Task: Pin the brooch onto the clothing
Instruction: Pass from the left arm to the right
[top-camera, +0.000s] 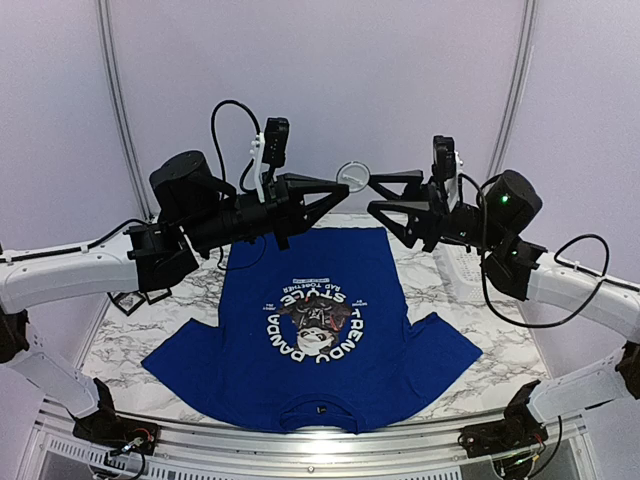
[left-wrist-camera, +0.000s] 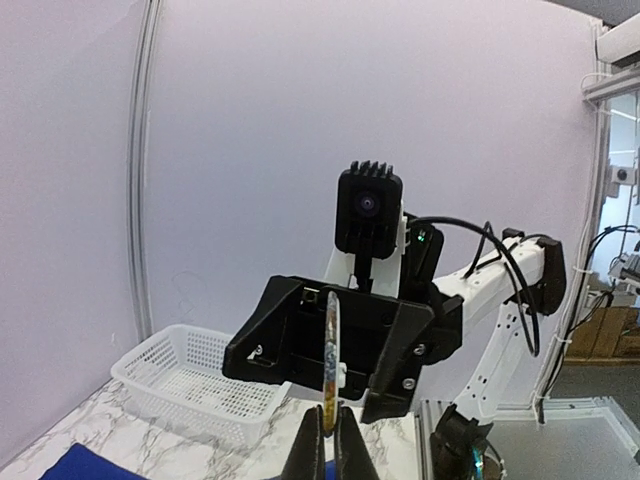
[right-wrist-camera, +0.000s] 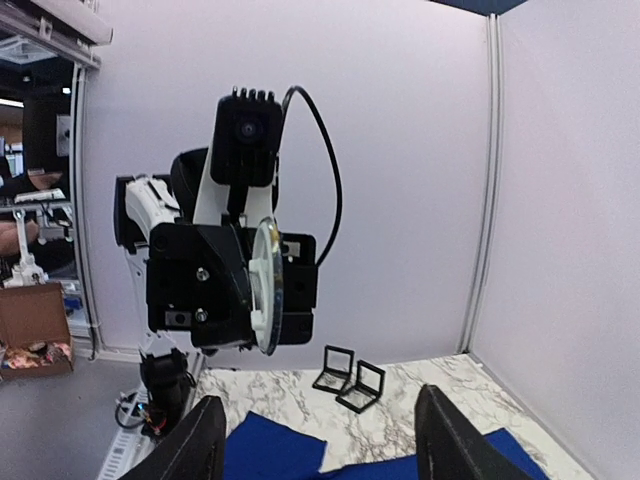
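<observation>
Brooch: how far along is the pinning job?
Done: T-shirt lies flat, print up, on the table; brooch is off the table. In hand: left gripper shut on the brooch's edge, holding it in mid-air; right gripper open, facing it. Left: bring the brooch down and pin it onto the T-shirt; nothing is attached yet.
</observation>
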